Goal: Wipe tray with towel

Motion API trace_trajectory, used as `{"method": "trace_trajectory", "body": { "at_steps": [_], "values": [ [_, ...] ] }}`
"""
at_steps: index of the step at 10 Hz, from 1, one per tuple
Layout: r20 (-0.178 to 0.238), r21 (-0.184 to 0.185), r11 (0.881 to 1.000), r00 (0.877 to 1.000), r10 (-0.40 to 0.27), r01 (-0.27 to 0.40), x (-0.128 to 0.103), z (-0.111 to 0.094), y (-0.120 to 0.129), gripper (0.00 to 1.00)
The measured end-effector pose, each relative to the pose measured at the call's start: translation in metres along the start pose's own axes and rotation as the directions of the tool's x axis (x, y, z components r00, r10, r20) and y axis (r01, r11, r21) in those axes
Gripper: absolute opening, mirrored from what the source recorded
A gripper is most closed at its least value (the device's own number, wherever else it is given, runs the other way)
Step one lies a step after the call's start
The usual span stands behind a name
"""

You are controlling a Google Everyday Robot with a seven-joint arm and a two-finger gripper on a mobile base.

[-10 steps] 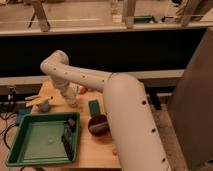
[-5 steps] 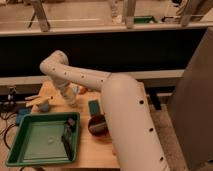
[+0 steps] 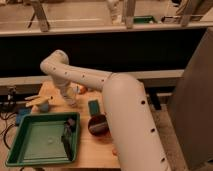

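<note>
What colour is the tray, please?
The tray is green, camera view; hand over its right side.

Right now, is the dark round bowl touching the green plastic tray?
Apart. Camera view shows wood between bowl and tray; gripper sits over tray's right side.

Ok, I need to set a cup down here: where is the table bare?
In the green tray the left and middle floor is bare; the hand hangs by its right wall. A bare strip of table lies between tray and arm, in front of the dark bowl. Behind the tray it is crowded: yellow-and-blue item, arm, green sponge.
</note>
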Motion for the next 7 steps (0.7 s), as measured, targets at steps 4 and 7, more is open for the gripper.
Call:
{"method": "trace_trajectory", "body": {
  "at_steps": [4,7],
  "values": [
    [0.024,-0.002,1.000,1.000,-0.005,0.005,0.007,0.001,-0.001,0.80],
    [0.054,-0.013,1.000,0.999,-0.004,0.004,0.015,0.004,0.002,0.80]
  ]
}}
